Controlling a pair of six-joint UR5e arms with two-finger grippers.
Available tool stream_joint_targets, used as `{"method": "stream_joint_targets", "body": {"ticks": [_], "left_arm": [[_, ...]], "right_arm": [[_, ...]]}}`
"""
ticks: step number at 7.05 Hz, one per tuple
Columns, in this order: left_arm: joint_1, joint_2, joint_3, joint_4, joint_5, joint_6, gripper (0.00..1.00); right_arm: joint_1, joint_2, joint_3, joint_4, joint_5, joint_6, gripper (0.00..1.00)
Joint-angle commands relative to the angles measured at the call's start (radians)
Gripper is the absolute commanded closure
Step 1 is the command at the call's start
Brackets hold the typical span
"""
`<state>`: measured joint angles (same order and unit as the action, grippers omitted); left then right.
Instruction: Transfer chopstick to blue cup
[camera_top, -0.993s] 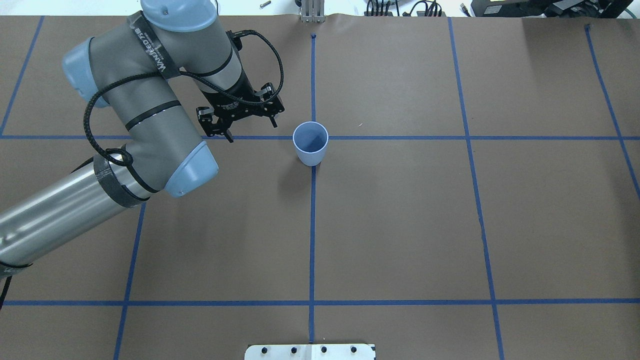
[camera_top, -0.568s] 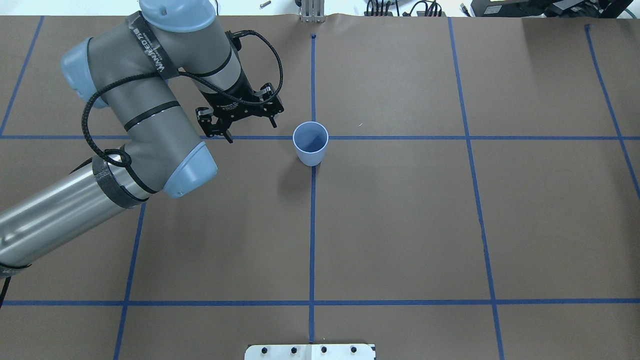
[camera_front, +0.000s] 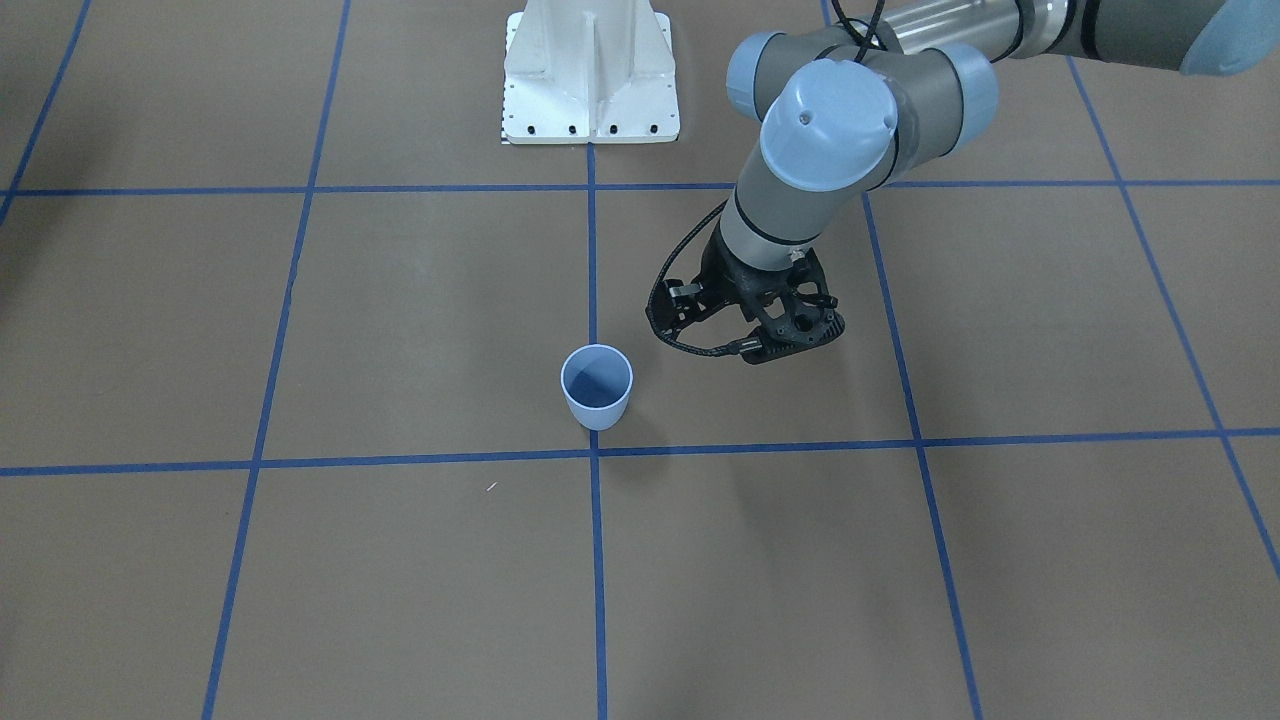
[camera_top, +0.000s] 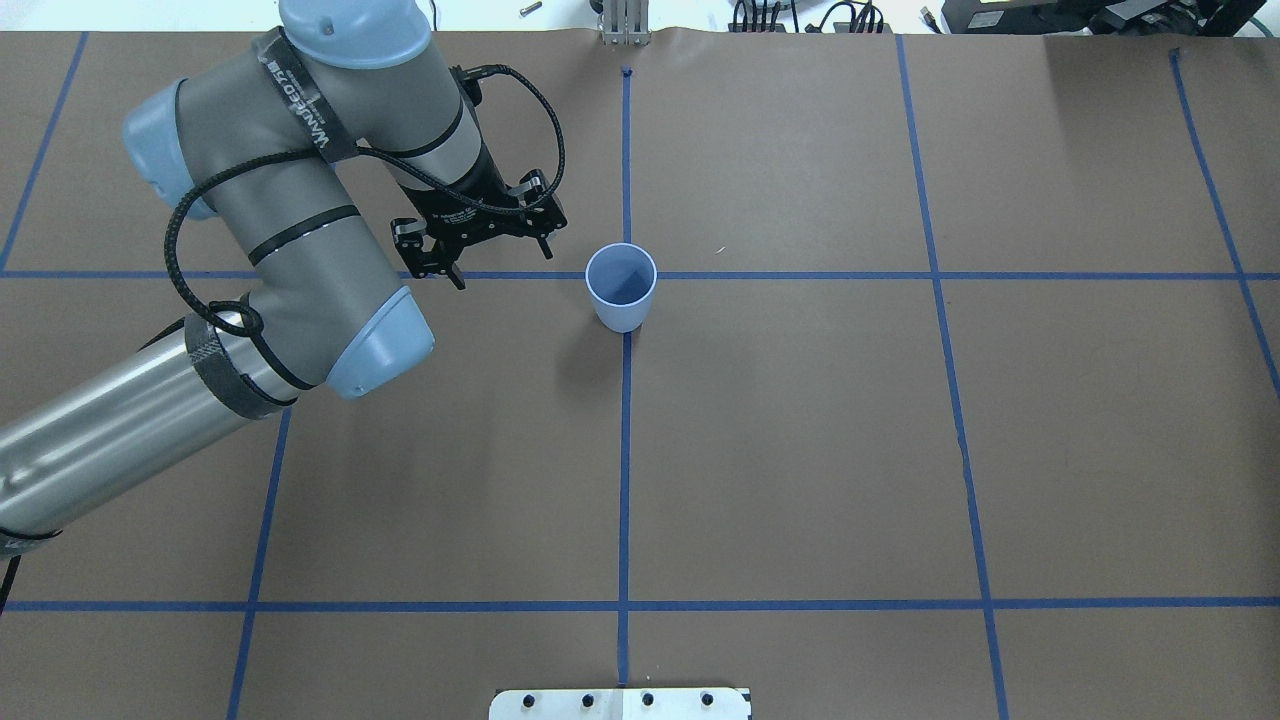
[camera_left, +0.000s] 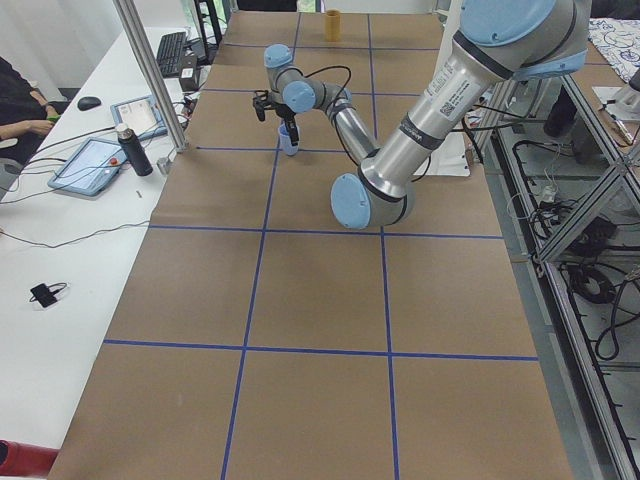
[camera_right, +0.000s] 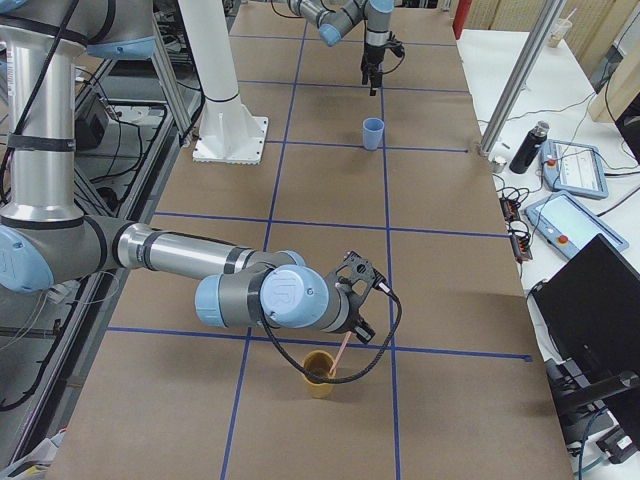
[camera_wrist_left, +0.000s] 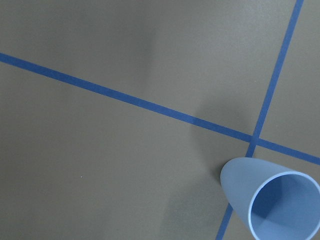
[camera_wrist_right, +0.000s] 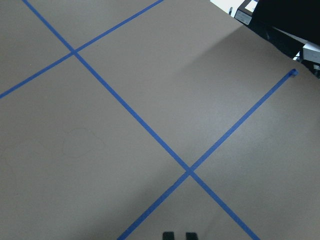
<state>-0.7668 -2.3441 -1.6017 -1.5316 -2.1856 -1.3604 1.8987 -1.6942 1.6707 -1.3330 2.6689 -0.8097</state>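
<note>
The blue cup (camera_top: 621, 285) stands upright on a blue tape crossing near the table's middle; it also shows in the front view (camera_front: 596, 385) and the left wrist view (camera_wrist_left: 270, 205). It looks empty. My left gripper (camera_top: 498, 258) points down to the left of the cup, apart from it, and looks open and empty (camera_front: 770, 335). In the right side view my right gripper (camera_right: 350, 325) is shut on a thin pale pink chopstick (camera_right: 338, 358). The chopstick's lower end sits in an orange cup (camera_right: 319, 385). The right fingertips (camera_wrist_right: 168, 235) are close together.
A white arm mount (camera_front: 590, 90) stands at the robot's edge of the table. A tiny white fleck (camera_top: 719, 250) lies on the brown paper right of the blue cup. A bottle (camera_right: 527, 148) and tablets sit on the side table.
The left arm has not moved. The blue cup has not moved.
</note>
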Motion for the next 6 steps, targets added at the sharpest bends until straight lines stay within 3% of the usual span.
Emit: {"method": "stream_joint_targets", "body": {"ticks": [1, 3, 6], "left_arm": [[0.000, 0.002, 0.005, -0.004, -0.003, 0.003, 0.02], [0.000, 0.020, 0.000, -0.008, -0.005, 0.009, 0.02], [-0.020, 0.026, -0.009, -0.009, 0.003, 0.012, 0.02]], "right_arm": [[0.040, 0.004, 0.111, -0.003, 0.003, 0.119, 1.00], [0.052, 0.052, 0.197, -0.012, 0.005, 0.312, 1.00], [-0.184, 0.261, 0.208, -0.015, -0.053, 0.811, 1.00]]}}
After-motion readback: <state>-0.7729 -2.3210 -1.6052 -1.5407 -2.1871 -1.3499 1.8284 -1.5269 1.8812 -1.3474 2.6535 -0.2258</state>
